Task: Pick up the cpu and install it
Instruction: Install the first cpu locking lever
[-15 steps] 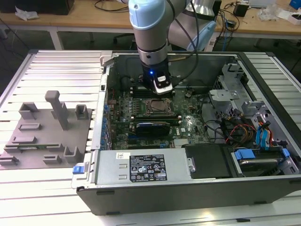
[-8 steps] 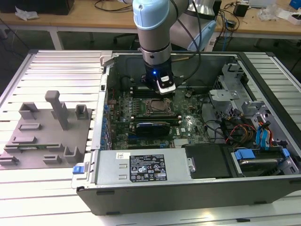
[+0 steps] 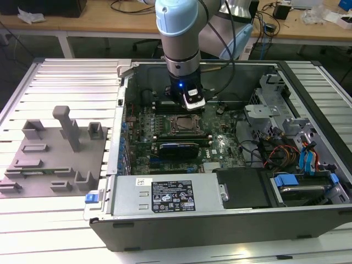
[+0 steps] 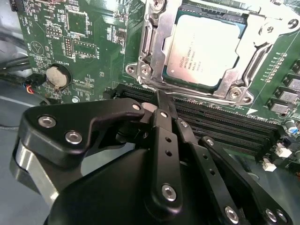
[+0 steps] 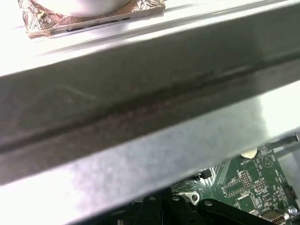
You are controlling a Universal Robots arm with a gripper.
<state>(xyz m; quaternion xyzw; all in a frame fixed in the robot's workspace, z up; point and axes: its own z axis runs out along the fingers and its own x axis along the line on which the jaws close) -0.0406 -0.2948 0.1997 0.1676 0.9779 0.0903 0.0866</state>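
The cpu [image 4: 206,49], a flat silvery square chip, lies inside the metal-framed socket [image 4: 152,42] on the green motherboard [image 4: 84,42]; the frame stands around it. In the exterior view the socket [image 3: 184,125] is at the middle of the open computer case. My gripper [image 4: 161,96] hangs just beside the socket's far edge, its black fingers [image 4: 164,126] brought together with nothing between them; the tips are close to the socket's thin wire lever. In the exterior view the gripper [image 3: 191,105] is right above the socket's far side.
The case walls [image 3: 126,110] ring the board. A power supply [image 3: 165,195] sits at the front, drive cages and cables [image 3: 286,143] on the exterior view's right. A grey fixture tray [image 3: 49,159] lies outside on the left. The first wrist view shows a metal wall [image 5: 140,117] close by.
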